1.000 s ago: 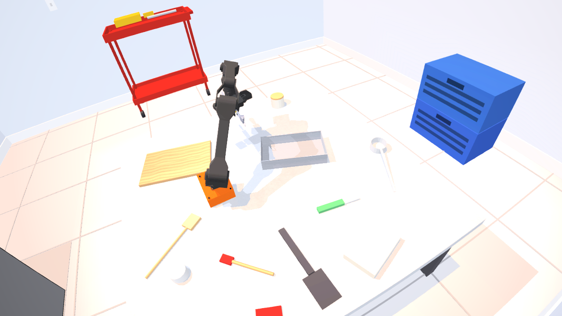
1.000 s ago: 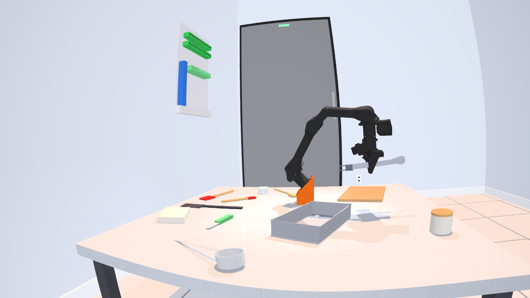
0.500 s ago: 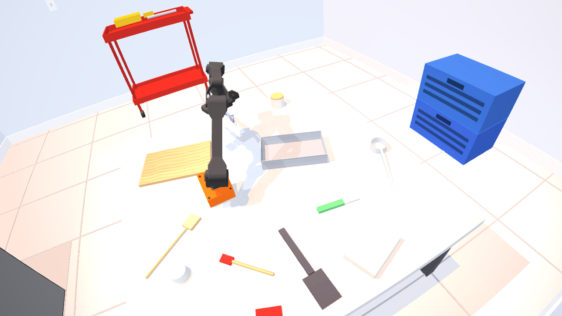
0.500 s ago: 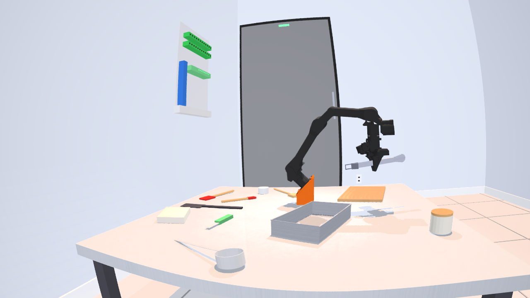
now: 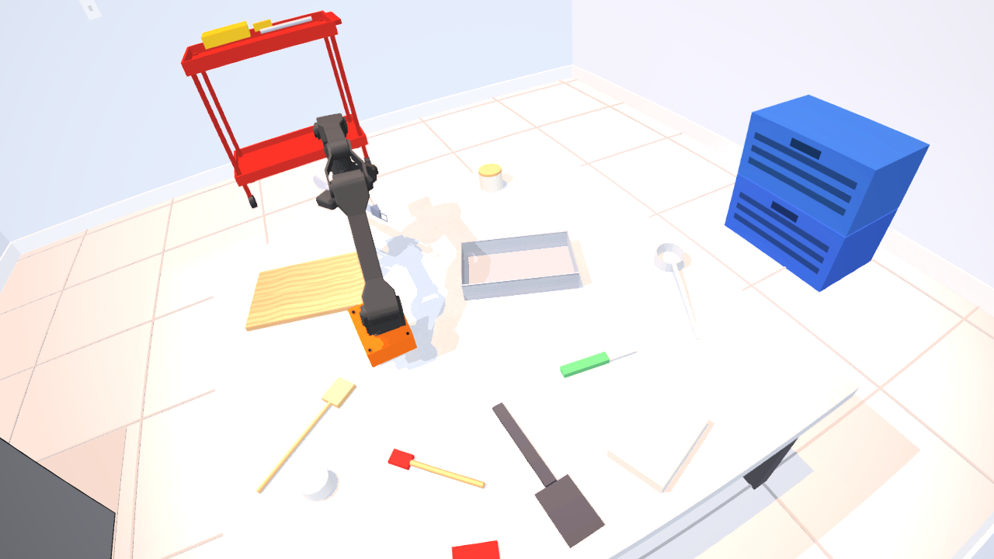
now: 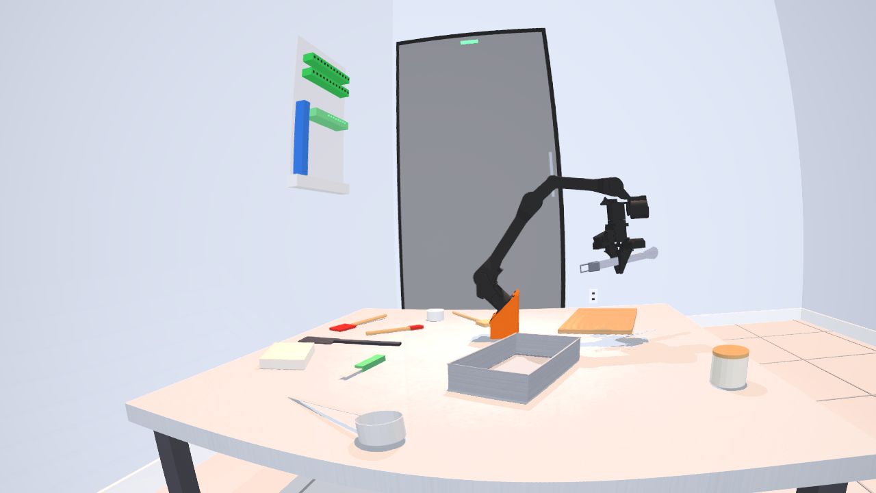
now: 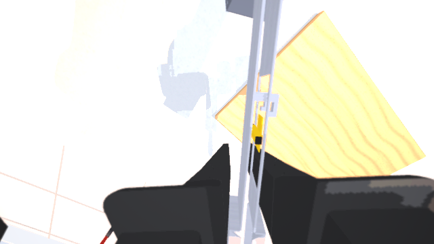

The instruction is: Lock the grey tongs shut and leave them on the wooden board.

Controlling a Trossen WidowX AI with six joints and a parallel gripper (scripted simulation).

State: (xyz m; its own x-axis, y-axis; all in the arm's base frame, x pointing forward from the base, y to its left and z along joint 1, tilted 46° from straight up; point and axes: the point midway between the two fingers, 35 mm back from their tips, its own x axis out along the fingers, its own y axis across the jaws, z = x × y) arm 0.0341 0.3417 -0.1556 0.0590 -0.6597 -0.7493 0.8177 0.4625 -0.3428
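My gripper (image 6: 620, 270) (image 7: 236, 148) is shut on the grey tongs (image 5: 377, 213) (image 6: 642, 255) (image 7: 250, 85) and holds them in the air. In the exterior view the tongs are tilted a little, their scalloped tips slightly higher than the dark hinge end. In the wrist view their two arms lie close together, with a small yellow piece (image 7: 259, 130) between them; whether they are locked I cannot tell. The wooden board (image 5: 305, 288) (image 6: 600, 320) (image 7: 336, 102) lies below, partly behind the tongs in the wrist view. The roasting tin (image 5: 521, 287) (image 6: 490, 381) holds no tongs.
A jar with an orange lid (image 5: 490, 178) (image 6: 729, 368) stands beyond the tin. The orange arm base (image 5: 384, 341) (image 6: 504, 320) adjoins the board's near corner. A ladle-like cup (image 5: 669, 258) (image 6: 380, 429), a green-handled tool (image 5: 585, 365) (image 6: 370, 362) and a dark spatula (image 5: 569, 509) lie farther off.
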